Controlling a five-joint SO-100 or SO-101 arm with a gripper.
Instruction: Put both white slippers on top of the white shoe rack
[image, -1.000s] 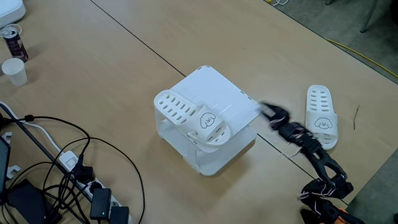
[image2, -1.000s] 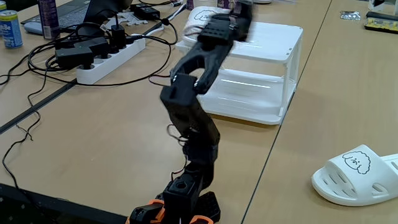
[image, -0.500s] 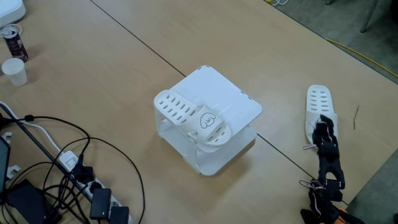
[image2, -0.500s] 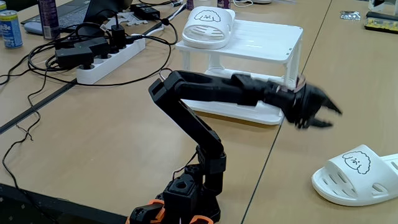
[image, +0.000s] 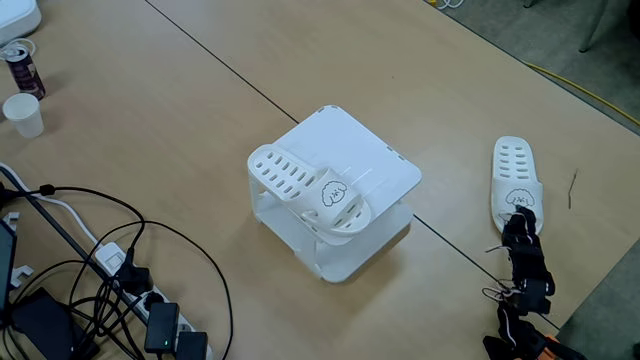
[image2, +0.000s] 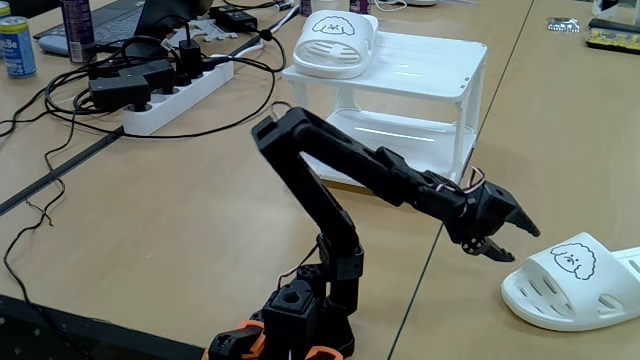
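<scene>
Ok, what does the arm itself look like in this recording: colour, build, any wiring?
The arm is all black, built of chunky, angular links on a black base with orange parts at its foot. Its two-finger gripper is black too, with pointed, tapering fingers. Thin wires loop out near the wrist and by the base. No markings are legible.

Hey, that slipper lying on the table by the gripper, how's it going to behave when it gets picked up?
The slipper looks like molded rubber, so probably light and fairly stiff. Its flat sole shouldn't roll. The arched strap offers a likely hold, though smooth rubber may slip in the gripper, whose fingers are open.
</scene>
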